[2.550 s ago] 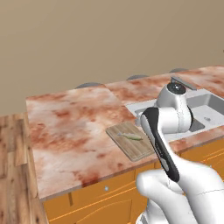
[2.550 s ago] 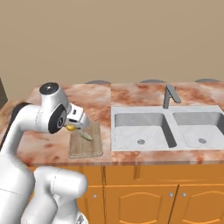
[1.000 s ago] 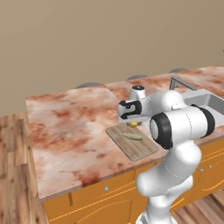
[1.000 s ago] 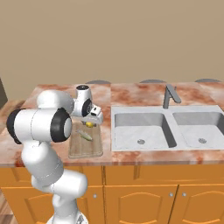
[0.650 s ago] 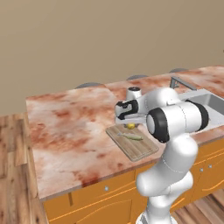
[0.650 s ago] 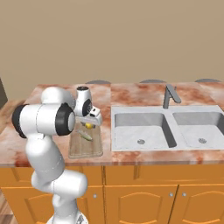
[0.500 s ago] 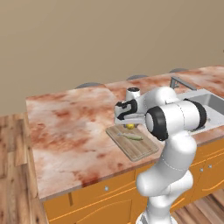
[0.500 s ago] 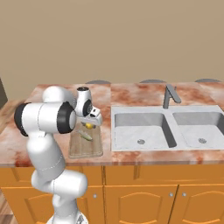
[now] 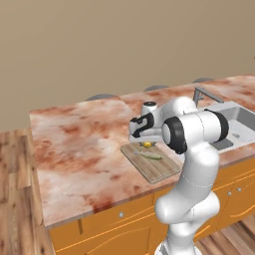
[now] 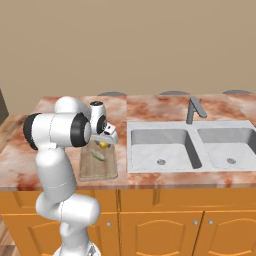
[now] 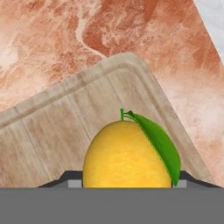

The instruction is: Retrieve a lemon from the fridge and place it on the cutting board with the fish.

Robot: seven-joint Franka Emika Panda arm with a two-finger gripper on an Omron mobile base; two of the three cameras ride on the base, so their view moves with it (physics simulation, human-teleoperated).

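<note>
Hand [image 9: 145, 141] pinching lemon [image 11: 127, 155] low over far end of board [image 9: 152, 163] on tabletop [image 9: 79, 144], apparently just above the wood. Fish [image 9: 150, 156] lying on board, just near of lemon.

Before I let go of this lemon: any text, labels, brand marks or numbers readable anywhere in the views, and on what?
None: no readable text in any view.
The lemon, held in the gripper over the cutting board, is plain, with a green leaf.
The fish, counter, sink, faucet and arm carry no lettering.
</note>
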